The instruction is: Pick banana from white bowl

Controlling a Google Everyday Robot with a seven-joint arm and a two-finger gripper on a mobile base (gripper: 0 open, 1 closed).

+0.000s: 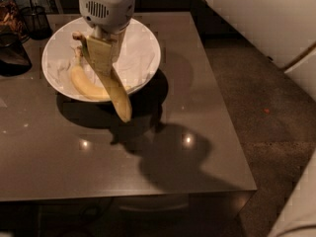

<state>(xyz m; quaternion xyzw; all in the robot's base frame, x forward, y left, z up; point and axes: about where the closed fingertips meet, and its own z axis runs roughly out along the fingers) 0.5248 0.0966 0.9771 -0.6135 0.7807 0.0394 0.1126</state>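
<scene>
My gripper hangs over the middle of the white bowl in the camera view. It is shut on the banana, a fairly straight, deep-yellow one. The banana is held near its stem end and slants down to the right. Its lower tip reaches past the bowl's front rim, above the table. A second, paler curved banana lies in the bowl on the crumpled white paper, at the front left. The gripper's white wrist housing hides the bowl's far rim.
The bowl stands at the back left of a dark square table. A dark wire-mesh cup and a dark object stand at the far left. Carpeted floor lies to the right. White robot body parts fill the upper right.
</scene>
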